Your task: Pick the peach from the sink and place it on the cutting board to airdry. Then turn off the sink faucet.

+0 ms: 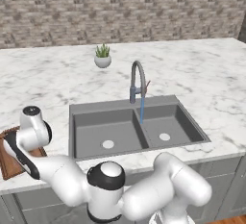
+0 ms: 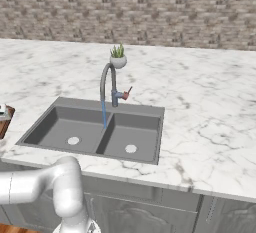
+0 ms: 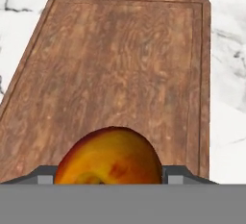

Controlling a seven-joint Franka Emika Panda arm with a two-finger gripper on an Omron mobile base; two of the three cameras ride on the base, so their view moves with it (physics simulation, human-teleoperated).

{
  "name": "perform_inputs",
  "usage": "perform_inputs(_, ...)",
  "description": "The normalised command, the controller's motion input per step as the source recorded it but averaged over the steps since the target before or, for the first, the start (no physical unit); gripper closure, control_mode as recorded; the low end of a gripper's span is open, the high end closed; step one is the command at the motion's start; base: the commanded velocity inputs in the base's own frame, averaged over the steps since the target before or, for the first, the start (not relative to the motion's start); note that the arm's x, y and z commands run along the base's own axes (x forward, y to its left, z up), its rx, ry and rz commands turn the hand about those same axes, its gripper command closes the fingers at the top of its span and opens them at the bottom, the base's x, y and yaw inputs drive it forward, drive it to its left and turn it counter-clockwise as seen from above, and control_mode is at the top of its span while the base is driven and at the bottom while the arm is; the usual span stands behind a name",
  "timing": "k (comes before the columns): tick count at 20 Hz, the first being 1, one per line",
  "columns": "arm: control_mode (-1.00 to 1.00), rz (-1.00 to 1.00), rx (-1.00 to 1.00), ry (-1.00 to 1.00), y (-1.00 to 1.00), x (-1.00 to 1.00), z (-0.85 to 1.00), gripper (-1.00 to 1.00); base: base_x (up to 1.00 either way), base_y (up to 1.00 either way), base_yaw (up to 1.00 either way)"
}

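My gripper (image 3: pixel 108 180) holds the small orange-red peach (image 3: pixel 109 156) over the reddish-brown wooden cutting board (image 3: pixel 115 69) — release remains, and the tall grey gooseneck faucet (image 1: pixel 138 81) runs.

The reddish-brown wooden cutting board (image 3: pixel 120 69) lies flat and bare beyond the round orange-red peach (image 3: pixel 109 156) held low in the claw (image 3: pixel 109 177), while on the white marble counter (image 1: pixel 202 74) the tall grey gooseneck faucet (image 1: pixel 138 81) and small potted plant (image 1: pixel 102 56) stand well apart behind the dark grey double-basin sink (image 1: pixel 86 110).
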Motion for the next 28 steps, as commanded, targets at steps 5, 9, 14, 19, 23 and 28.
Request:
perform_inputs(5, -1.00, -0.05, 0.00, 0.05, 0.18, 0.05, -0.28, 1.00, 0.00, 0.00, 0.00)
perform_inputs(9, -1.00, -0.05, 0.00, 0.04, 0.05, -0.06, -0.38, -1.00, 0.00, 0.00, 0.00)
perform_inputs(14, -1.00, -0.04, 0.00, 0.00, -0.03, -0.23, -0.23, -1.00, 0.00, 0.00, 0.00)
perform_inputs(19, -1.00, -0.01, 0.00, -0.01, 0.00, -0.28, 0.03, -1.00, 0.00, 0.00, 0.00)
perform_inputs(23, -1.00, 0.00, 0.00, -0.07, 0.00, -0.27, 0.32, -1.00, 0.00, 0.00, 0.00)
perform_inputs(28, -1.00, 0.00, 0.00, -0.17, -0.04, -0.27, 0.59, -1.00, 0.00, 0.00, 0.00)
